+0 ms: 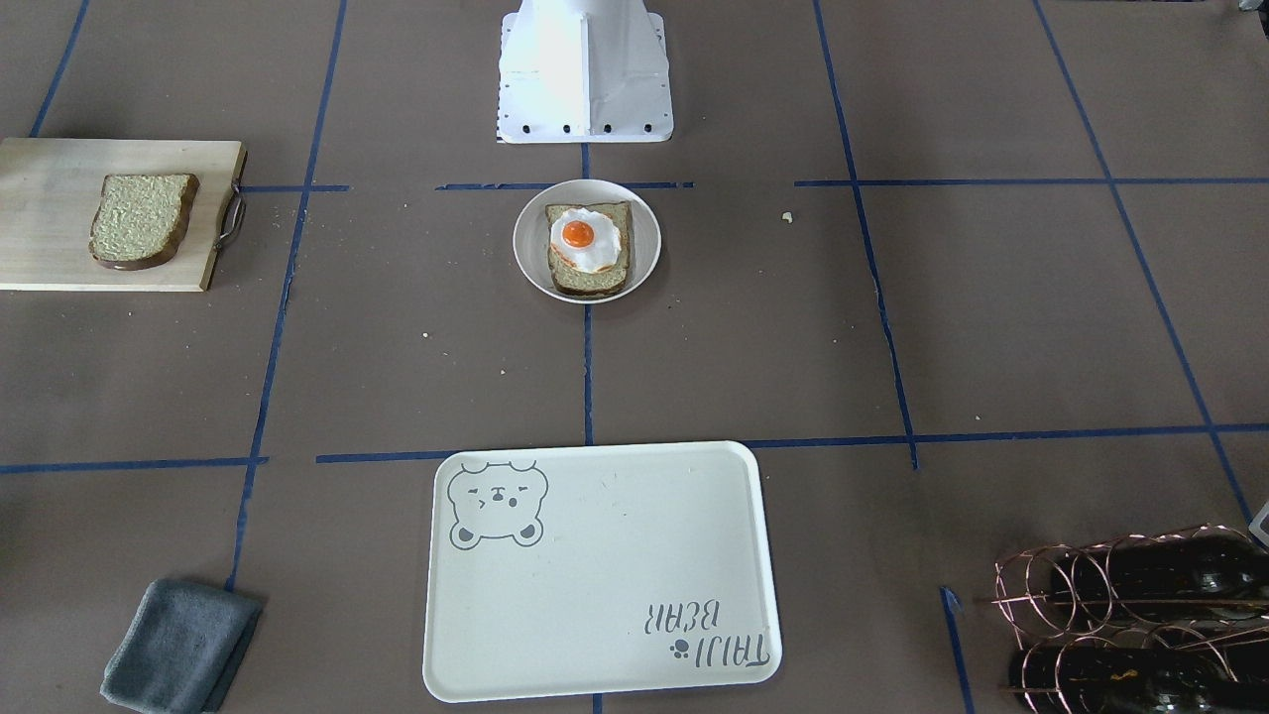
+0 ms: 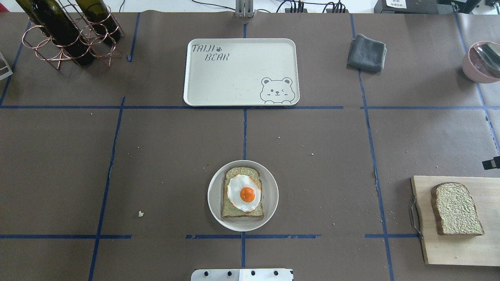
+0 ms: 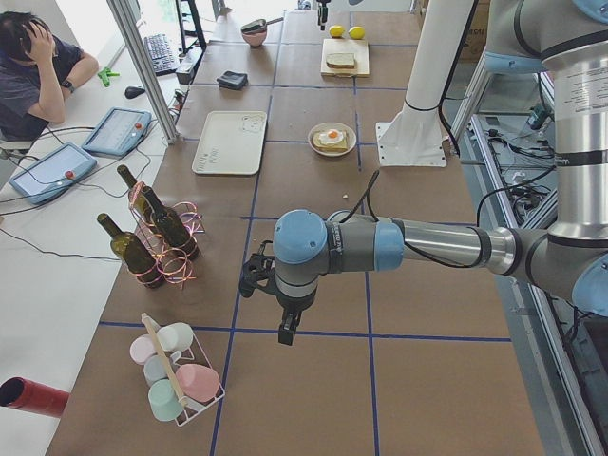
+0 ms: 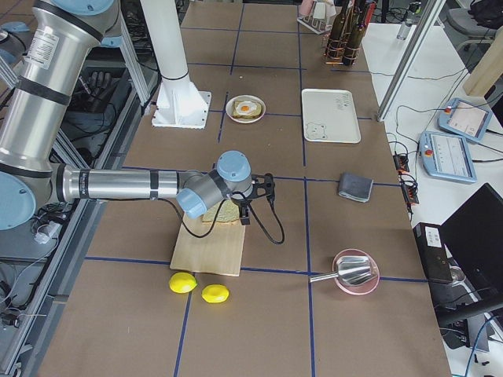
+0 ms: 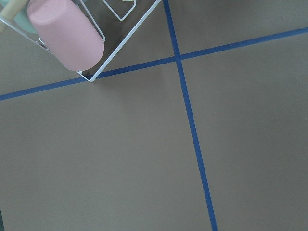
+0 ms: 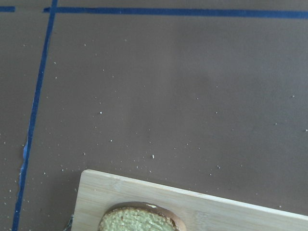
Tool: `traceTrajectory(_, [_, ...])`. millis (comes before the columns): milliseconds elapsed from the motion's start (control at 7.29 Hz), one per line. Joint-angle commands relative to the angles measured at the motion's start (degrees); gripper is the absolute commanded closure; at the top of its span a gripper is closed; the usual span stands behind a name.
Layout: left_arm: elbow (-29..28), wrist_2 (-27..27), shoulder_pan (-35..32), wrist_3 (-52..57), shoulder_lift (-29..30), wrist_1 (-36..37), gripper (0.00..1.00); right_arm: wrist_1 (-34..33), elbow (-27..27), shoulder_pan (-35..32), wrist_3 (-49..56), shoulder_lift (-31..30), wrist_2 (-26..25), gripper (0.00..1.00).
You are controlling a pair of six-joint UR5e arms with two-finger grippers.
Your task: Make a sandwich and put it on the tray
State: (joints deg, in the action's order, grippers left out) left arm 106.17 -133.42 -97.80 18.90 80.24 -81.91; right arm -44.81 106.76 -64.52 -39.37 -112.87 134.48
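Bread slice (image 6: 139,220), cutting board (image 6: 216,216) cropped by right wrist view's bottom edge.

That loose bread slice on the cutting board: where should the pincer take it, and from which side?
Take the bread slice by two opposite crust edges, coming straight down from above. It lies flat on the cutting board, so nothing can slide under it, and bare board shows beside it to land on. The right pincer hangs nearest it.
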Motion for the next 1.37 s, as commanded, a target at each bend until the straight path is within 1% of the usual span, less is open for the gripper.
traceTrajectory(0, [0.00, 0.00, -0.02, 0.00, -0.09, 0.00, 0.00, 22.47, -8.98, 7.97, -15.67, -1.47, -5.79, 0.08])
traceTrajectory(137, [0.00, 0.00, -0.02, 0.00, -0.17, 0.00, 0.00, 25.61, -10.41, 11.22, -17.39, -1.74, -8.51, 0.16])
traceTrajectory(275, [-0.09, 0.00, -0.02, 0.00, -0.26, 0.00, 0.00, 25.73, -10.51, 12.91, -17.58, -2.00, -9.15, 0.23])
traceTrajectory(412, [-0.09, 0.00, -0.02, 0.00, -0.35, 0.00, 0.00, 25.73, -10.52, 14.23, -17.58, -2.35, -9.24, 0.27])
traceTrajectory(686, [-0.09, 0.00, -0.02, 0.00, -0.44, 0.09, 0.00, 25.73, -10.60, 17.30, -17.58, -2.70, -10.99, 0.28])
traceTrajectory(824, [-0.09, 0.00, -0.02, 0.00, -0.44, 0.00, 0.00, 25.73, -10.60, 18.28, -17.58, -2.88, -11.17, 0.37])
traceTrajectory(1098, [-0.09, 0.00, -0.02, 0.00, -0.44, 0.00, 0.00, 25.73, -10.95, 19.25, -17.58, -2.88, -11.26, 0.39])
traceTrajectory(1235, [-0.09, 0.00, -0.02, 0.00, -0.44, 0.00, 0.00, 25.73, -11.04, 19.34, -17.58, -3.14, -11.26, 0.53])
